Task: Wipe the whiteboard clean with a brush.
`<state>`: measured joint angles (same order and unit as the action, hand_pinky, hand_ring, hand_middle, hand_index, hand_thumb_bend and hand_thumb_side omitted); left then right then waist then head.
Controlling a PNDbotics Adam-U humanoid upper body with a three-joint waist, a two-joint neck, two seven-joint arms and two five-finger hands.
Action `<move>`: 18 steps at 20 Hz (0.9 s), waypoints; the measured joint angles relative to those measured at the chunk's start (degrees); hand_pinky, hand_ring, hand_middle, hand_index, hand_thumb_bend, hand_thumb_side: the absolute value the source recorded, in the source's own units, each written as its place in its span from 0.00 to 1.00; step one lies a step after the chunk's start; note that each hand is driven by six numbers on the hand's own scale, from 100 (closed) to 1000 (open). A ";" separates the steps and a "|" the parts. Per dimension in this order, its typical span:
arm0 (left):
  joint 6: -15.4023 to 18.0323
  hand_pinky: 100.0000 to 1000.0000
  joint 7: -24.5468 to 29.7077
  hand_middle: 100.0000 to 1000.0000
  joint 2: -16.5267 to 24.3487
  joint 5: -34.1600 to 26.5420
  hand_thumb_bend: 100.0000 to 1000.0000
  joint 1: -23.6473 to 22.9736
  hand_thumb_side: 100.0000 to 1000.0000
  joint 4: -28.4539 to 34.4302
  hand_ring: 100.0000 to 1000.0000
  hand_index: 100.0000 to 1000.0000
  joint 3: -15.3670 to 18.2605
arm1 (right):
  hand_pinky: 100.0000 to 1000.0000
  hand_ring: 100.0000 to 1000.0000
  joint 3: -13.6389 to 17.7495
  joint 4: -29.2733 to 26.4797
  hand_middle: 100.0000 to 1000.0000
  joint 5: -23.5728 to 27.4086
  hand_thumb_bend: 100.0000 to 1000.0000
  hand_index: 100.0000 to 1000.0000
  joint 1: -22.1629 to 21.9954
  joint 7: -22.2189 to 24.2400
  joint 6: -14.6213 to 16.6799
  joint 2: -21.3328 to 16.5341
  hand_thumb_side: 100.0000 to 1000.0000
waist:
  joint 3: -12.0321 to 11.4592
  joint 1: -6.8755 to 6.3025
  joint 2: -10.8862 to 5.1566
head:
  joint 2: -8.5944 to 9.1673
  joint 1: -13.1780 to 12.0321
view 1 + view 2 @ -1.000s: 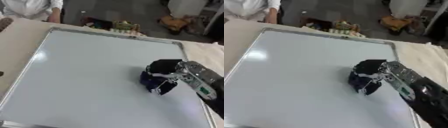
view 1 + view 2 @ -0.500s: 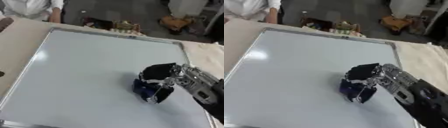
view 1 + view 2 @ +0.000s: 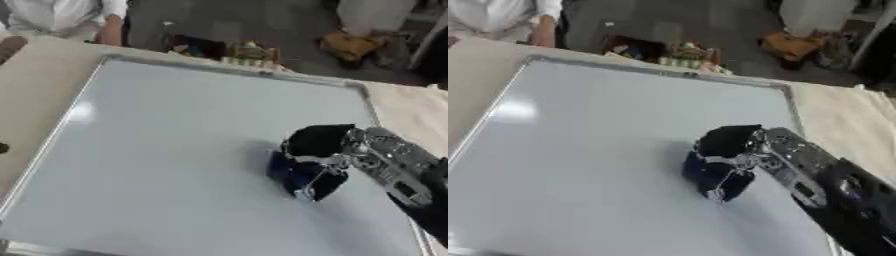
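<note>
A large whiteboard [image 3: 157, 150] with a silver frame lies flat on the table and fills most of both views. Its surface looks plain white with no marks that I can make out. My right hand [image 3: 319, 145] comes in from the lower right and is shut on a dark blue brush [image 3: 302, 177], which it presses down on the board right of the middle. The fingers curl round the brush from above. My left hand shows in neither view.
Beige table [image 3: 35, 85] shows left of the board and cream cloth [image 3: 416, 112] at the right. Beyond the far edge lie floor clutter [image 3: 236, 50] and a person in white [image 3: 70, 20], apart from the board.
My right hand has slid the brush leftward and a little toward me across the board over the last second. The camera has also shifted slightly.
</note>
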<state>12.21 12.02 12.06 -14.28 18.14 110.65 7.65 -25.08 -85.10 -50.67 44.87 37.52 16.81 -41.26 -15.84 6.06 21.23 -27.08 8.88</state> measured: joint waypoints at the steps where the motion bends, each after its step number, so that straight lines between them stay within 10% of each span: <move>1: 0.00 0.65 0.02 0.57 0.00 0.00 0.16 0.00 0.99 0.00 0.57 0.73 0.00 | 0.63 0.61 0.37 0.96 0.10 -0.84 0.00 0.12 0.20 -0.68 -0.01 0.25 0.37 | -0.02 0.00 0.01 | 0.00 0.04; 18: 0.20 0.64 0.29 0.57 -0.01 0.12 0.16 0.06 0.99 -0.01 0.57 0.73 0.00 | 0.63 0.61 9.05 20.02 0.09 -9.21 0.00 0.12 5.66 -10.68 -1.58 3.70 0.36 | -0.37 -0.17 0.20 | 0.55 -0.14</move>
<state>12.41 12.31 12.06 -14.16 18.20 110.65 7.65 -16.03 -65.07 -59.89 50.53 26.85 15.23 -37.56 -16.21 5.90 21.42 -26.53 8.73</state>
